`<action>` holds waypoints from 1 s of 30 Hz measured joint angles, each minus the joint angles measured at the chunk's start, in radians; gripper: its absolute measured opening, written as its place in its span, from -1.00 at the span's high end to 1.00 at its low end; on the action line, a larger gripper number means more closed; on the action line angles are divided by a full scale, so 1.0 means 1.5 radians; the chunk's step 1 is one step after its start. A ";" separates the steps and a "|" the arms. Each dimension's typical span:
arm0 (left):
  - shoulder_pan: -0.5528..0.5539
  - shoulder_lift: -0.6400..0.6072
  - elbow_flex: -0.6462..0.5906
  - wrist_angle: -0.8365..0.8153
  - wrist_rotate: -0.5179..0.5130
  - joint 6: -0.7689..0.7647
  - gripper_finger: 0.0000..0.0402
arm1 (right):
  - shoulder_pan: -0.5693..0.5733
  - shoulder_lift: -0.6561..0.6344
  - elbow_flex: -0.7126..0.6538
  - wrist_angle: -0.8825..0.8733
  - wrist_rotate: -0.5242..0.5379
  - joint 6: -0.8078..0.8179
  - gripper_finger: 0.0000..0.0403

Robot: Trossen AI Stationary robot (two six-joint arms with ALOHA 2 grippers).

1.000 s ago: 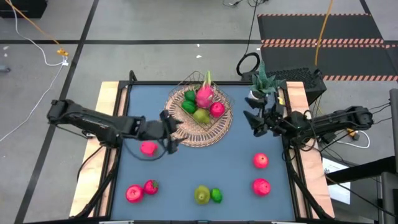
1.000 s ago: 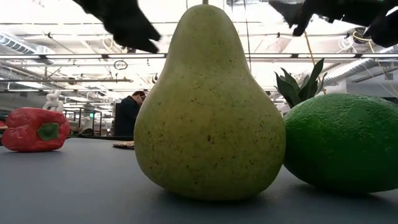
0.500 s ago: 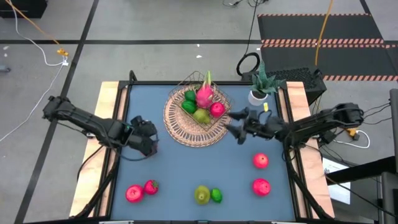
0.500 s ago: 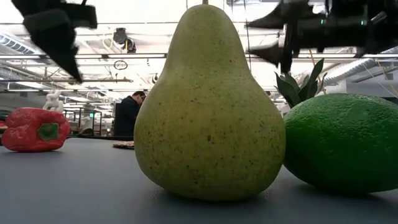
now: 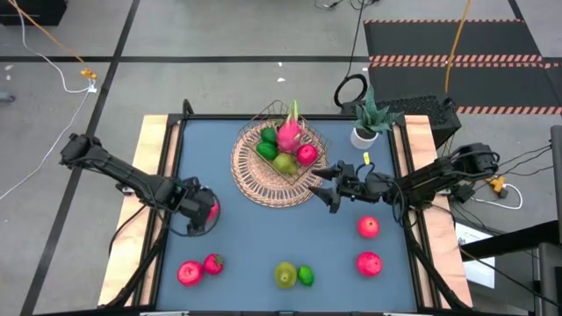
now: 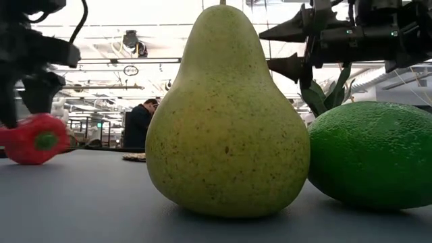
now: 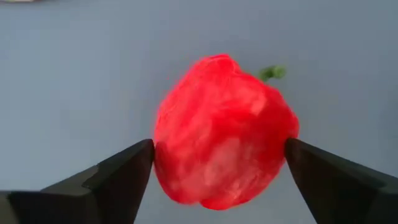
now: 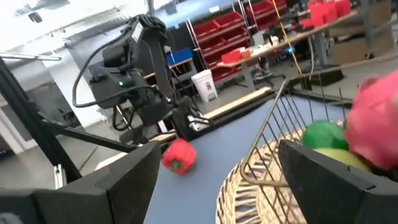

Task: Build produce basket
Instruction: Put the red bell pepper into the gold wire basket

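The left gripper (image 7: pixel 217 163) was spread around a red pepper (image 7: pixel 224 155) at left of centre in the high view, fingers either side, not yet pinching. Closing squarely across its widest part would hold best. The right gripper (image 5: pixel 332 187), also spread, hovered beside the basket (image 5: pixel 255 180) at upper centre. Half a second earlier the left gripper stood higher and the right farther back.

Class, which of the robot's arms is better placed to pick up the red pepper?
Left. The left gripper is open with a finger either side of the red pepper; the right gripper hangs by the angular wire basket.
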 joint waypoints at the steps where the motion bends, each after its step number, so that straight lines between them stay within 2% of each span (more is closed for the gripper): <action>1: 0.000 0.002 -0.003 0.002 0.007 0.011 -0.81 | 0.000 0.000 0.000 0.004 0.000 -0.003 -0.60; 6: 0.003 0.003 -0.005 0.040 0.009 0.039 -0.82 | 0.001 0.000 0.000 0.010 0.000 0.002 -0.60; 11: 0.022 0.007 -0.004 0.079 0.019 0.020 -0.69 | 0.015 0.000 0.000 0.003 0.000 0.020 -0.60; 22: 0.084 0.009 0.003 0.179 0.017 -0.011 -0.19 | 0.018 0.000 0.000 0.021 0.001 0.047 -0.60; 26: 0.106 0.008 0.055 0.192 0.010 -0.011 0.02 | 0.027 0.000 0.000 0.015 0.001 0.056 -0.60; 30: 0.119 0.009 0.132 0.190 -0.025 0.073 0.23 | 0.031 0.000 -0.001 0.003 0.002 0.044 -0.60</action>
